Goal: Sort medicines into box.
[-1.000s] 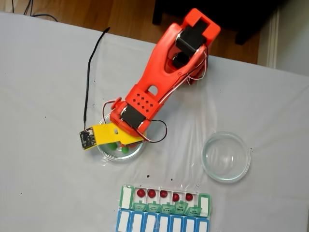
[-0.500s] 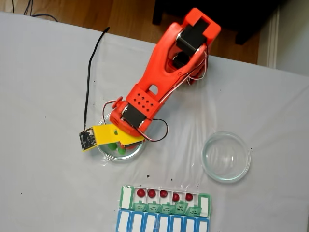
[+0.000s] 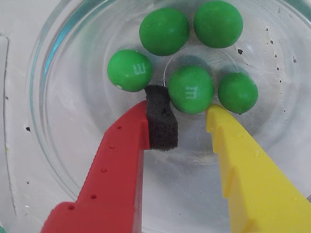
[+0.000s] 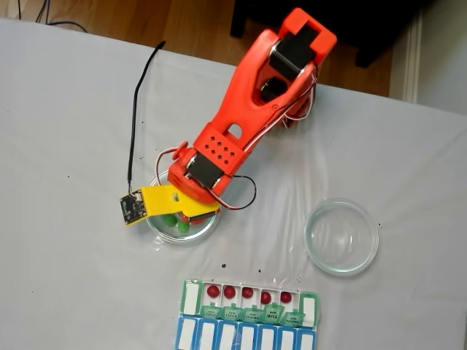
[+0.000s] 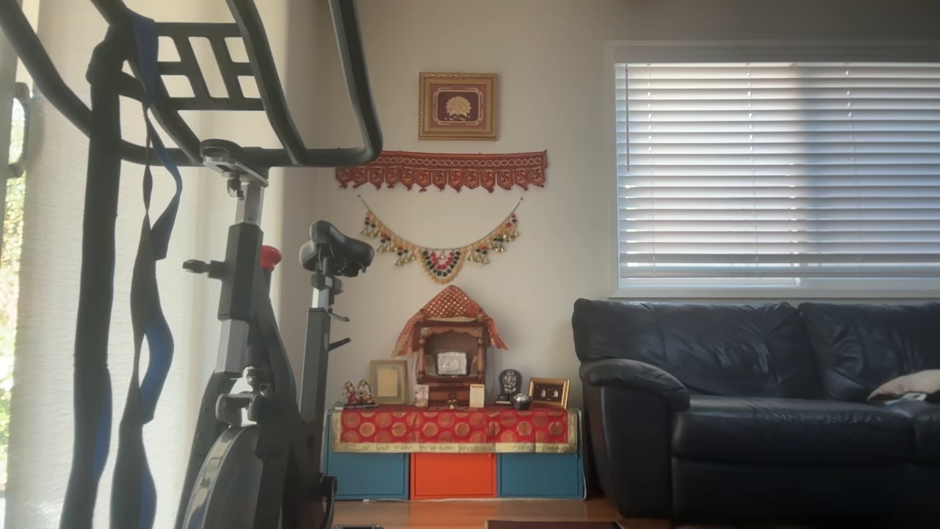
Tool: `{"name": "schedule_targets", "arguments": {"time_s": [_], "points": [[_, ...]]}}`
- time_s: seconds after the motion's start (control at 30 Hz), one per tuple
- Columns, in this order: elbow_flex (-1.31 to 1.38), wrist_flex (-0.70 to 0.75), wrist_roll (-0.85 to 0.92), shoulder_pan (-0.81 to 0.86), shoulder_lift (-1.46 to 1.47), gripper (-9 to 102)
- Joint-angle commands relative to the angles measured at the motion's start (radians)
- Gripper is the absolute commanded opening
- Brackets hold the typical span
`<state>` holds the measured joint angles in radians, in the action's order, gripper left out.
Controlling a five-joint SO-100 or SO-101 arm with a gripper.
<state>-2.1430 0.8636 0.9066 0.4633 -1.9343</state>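
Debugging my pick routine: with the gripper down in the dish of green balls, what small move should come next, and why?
Probably nudge forward, then close. The gripper is open, and the green ball sits just past its fingertips, not yet between them, close beside another green ball in the glass dish.

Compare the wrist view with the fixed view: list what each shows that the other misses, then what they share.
Wrist view: all five green medicines can be counted, the middle one sitting just past the tips of the open red and yellow fingers, with a black foam pad on the red one.

Fixed view: the box holding five red medicines, a blue-and-white organiser, an empty glass dish and the orange arm.

Both: the glass dish holding green medicines, and the gripper above it.
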Motion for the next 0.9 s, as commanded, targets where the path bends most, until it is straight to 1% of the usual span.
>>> {"name": "schedule_targets", "arguments": {"time_s": [0.0,0.53,0.73,0.87], "points": [[0.009,-0.023,-0.003,0.009,-0.092,12],[-0.035,-0.06,-0.043,0.009,-0.149,10],[-0.141,-0.141,-0.072,0.003,-0.235,12],[-0.153,-0.15,-0.083,0.0,-0.25,11]]}}
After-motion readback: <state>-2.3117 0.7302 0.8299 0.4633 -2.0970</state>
